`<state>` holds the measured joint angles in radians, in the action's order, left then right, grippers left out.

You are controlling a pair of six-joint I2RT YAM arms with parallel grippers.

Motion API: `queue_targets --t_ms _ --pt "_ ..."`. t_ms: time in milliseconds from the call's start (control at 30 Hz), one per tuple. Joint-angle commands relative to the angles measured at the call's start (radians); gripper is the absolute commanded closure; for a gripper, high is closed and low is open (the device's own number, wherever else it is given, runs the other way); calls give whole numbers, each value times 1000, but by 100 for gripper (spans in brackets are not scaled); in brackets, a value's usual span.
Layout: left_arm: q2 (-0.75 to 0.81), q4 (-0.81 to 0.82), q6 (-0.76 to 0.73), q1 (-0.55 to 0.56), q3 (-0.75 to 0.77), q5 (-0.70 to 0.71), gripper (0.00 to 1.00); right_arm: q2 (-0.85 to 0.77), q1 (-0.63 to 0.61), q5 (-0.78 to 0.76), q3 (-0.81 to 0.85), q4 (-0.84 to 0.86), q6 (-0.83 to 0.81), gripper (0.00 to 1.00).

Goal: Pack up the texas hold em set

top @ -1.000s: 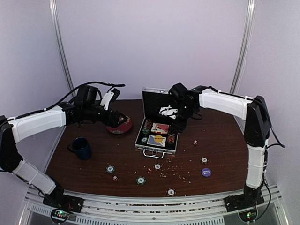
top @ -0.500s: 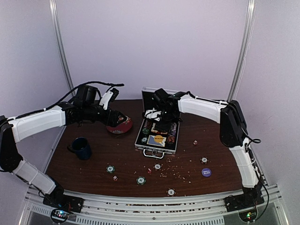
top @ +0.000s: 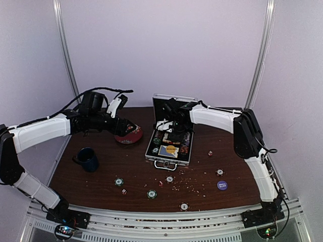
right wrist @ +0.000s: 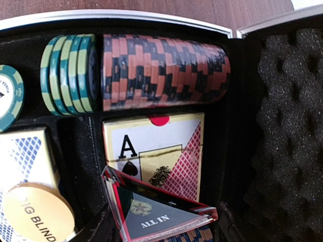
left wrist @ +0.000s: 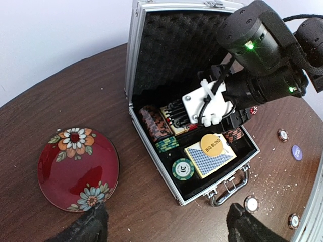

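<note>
The silver case (top: 157, 157) lies open mid-table with its lid up. It holds rows of chips (right wrist: 161, 70), a pink card box (right wrist: 156, 151) and a blue deck with a yellow BIG BLIND disc (left wrist: 212, 145). My right gripper (right wrist: 161, 229) is low inside the case, shut on a clear triangular ALL IN plaque (right wrist: 151, 214) just above the pink card box; it also shows in the top view (top: 172, 128). My left gripper (left wrist: 166, 227) is open and empty, hovering between the red plate (left wrist: 78, 169) and the case's front corner.
Loose chips (top: 118, 181) (top: 152, 193) (top: 184, 206), small dice (top: 210, 153) and a blue disc (top: 222, 185) lie on the brown table in front of the case. A dark blue mug (top: 88, 159) stands at the left. Crumbs are scattered near the front.
My right gripper has moved left and down, from above the case's right side into the case. The left arm has not moved.
</note>
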<state>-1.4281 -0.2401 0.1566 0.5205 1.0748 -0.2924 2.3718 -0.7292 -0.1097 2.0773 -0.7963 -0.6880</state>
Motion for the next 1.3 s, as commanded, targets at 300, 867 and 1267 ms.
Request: queue_targets --t_ms 300,867,1267 --pt "28 21 9 -17 25 -17 17 28 -12 -41 30 40 -40 33" --pt "29 21 12 -20 24 -4 17 -183 -43 77 -90 -34 29 27" --pt "17 13 -1 -20 24 20 17 -589 -47 207 -573 -146 49 30"
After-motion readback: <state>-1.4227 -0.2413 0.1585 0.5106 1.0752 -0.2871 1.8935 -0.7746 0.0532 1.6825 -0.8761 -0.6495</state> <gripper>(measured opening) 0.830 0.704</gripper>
